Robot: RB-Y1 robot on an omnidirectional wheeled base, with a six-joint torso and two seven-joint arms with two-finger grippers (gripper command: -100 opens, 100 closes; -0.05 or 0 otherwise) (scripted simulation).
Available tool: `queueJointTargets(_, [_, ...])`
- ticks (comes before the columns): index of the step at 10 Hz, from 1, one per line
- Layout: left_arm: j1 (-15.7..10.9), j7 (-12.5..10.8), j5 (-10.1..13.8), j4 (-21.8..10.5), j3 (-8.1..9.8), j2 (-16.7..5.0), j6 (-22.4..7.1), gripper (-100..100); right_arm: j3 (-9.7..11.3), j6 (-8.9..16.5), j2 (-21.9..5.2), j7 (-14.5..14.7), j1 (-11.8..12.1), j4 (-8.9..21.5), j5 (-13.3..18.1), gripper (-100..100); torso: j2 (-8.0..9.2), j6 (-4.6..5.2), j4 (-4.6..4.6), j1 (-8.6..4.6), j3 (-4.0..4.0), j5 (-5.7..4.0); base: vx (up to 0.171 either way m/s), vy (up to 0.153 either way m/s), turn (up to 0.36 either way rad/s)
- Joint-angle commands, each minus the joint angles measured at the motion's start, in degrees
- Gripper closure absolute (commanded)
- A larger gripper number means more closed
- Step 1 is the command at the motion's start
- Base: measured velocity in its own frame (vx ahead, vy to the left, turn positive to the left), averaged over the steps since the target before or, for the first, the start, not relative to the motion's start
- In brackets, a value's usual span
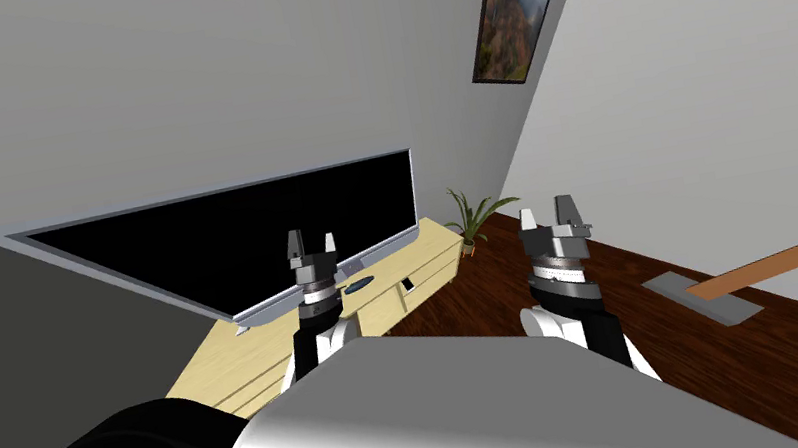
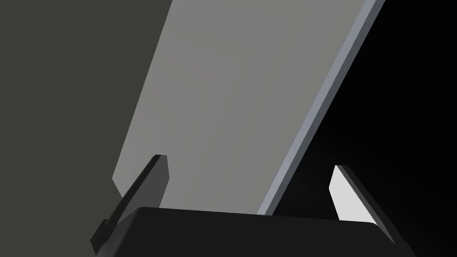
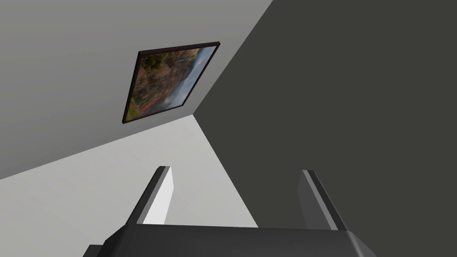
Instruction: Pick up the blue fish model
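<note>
The left gripper (image 1: 311, 247) and right gripper (image 1: 549, 214) are standing raised, fingers spread, gripping nothing. The small dark-blue fish model (image 1: 359, 284) is lying on the long pale wooden cabinet (image 1: 418, 245), below the wide black television (image 1: 286, 225).

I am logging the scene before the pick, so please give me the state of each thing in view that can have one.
left gripper, open, empty
right gripper, open, empty
television, screen black
cabinet, drawers shut
blue fish model, lying on the cabinet, not held
plant, upright
</note>
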State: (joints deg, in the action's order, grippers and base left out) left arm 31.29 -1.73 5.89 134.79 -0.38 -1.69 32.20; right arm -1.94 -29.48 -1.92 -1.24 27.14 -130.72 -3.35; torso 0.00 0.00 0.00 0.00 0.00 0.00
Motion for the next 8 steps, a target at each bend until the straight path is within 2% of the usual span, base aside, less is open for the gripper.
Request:
queueJointTargets(1, [-0.37, -0.08, 0.41, -0.79, 0.21, -1.66, -0.73, -100, 0.00, 0.00, 0.00, 0.00, 0.00, 0.00, 0.00, 0, 0.00, 0.00, 0.00, 0.00, 0.00, 0.00, -0.001, -0.007, -0.012])
queueJointTargets(6, [-3.11, -0.63, 3.64, -6.68, 2.00, -6.90, -6.17, -100, 0.00, 0.00, 0.00, 0.00, 0.00, 0.00, 0.00, 0, 0.01, 0.01, 0.00, -0.09, 0.00, -0.02, -0.006, -0.026, -0.046])
queueJointTargets(7, [-3.86, -0.77, 4.58, -8.36, 2.55, -7.76, -7.73, -100, 0.00, 0.00, 0.00, 0.00, 0.00, 0.00, 0.00, 0, 0.01, 0.01, 0.00, -0.10, 0.00, -0.02, -0.015, -0.033, -0.080])
queueJointTargets(8, [-3.86, -0.77, 4.58, -8.36, 2.55, -7.76, -7.73, -100, 0.00, 0.00, 0.00, 0.00, 0.00, 0.00, 0.00, 0, 0.03, 0.01, 0.00, -0.11, 0.01, -0.02, -0.012, -0.025, -0.024])
